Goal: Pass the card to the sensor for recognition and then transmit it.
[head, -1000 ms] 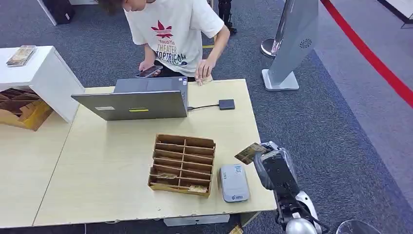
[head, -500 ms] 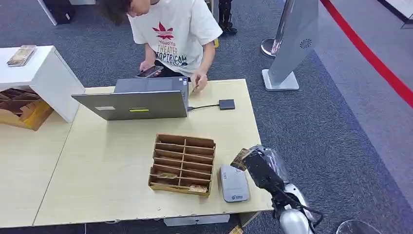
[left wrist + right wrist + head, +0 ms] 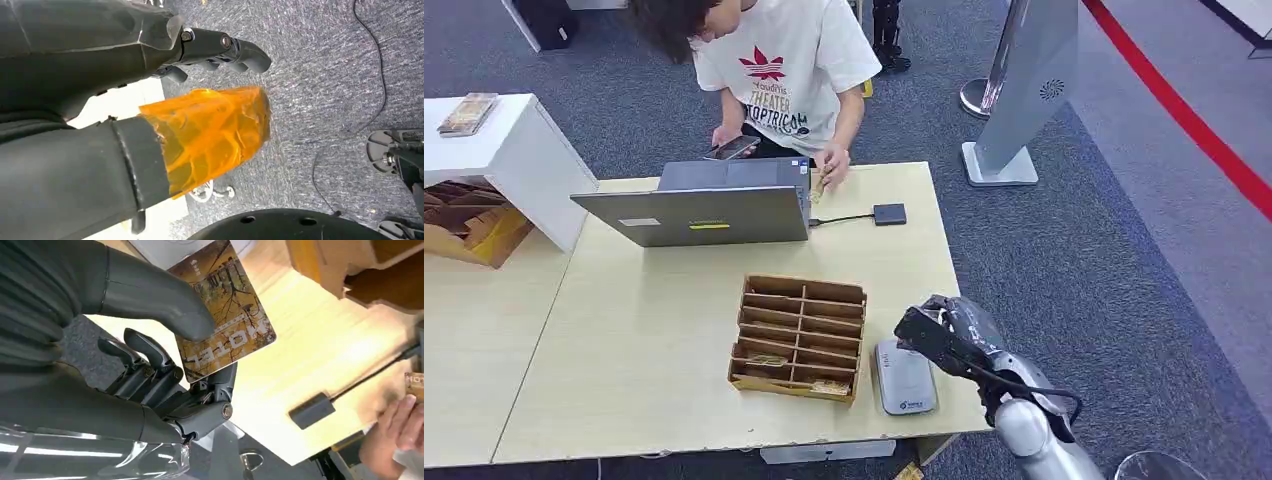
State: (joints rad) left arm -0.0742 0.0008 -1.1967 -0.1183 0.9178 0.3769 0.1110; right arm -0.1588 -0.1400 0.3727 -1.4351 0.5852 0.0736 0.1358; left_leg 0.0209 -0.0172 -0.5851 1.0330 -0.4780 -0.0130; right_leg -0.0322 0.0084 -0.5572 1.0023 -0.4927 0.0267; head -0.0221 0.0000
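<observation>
Right wrist view. The right hand (image 3: 150,355), with its grey ribbed cover, pinches a yellow-brown hotel key card printed with bare branches (image 3: 225,315) between the thick grey thumb and the darker fingers (image 3: 145,357). The card is held over the pale wooden tabletop (image 3: 310,355), near a white rounded device (image 3: 175,247). A brown cardboard divider box (image 3: 360,265) stands close by. A small dark adapter with a cable (image 3: 312,410) lies on the table beside a person's hand (image 3: 400,420).

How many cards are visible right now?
More than 4: one in the right hand, two in the organizer's front slots, one at the person's hand, one below the table, and a stack on the white stand at the left. Others may be hidden.
</observation>
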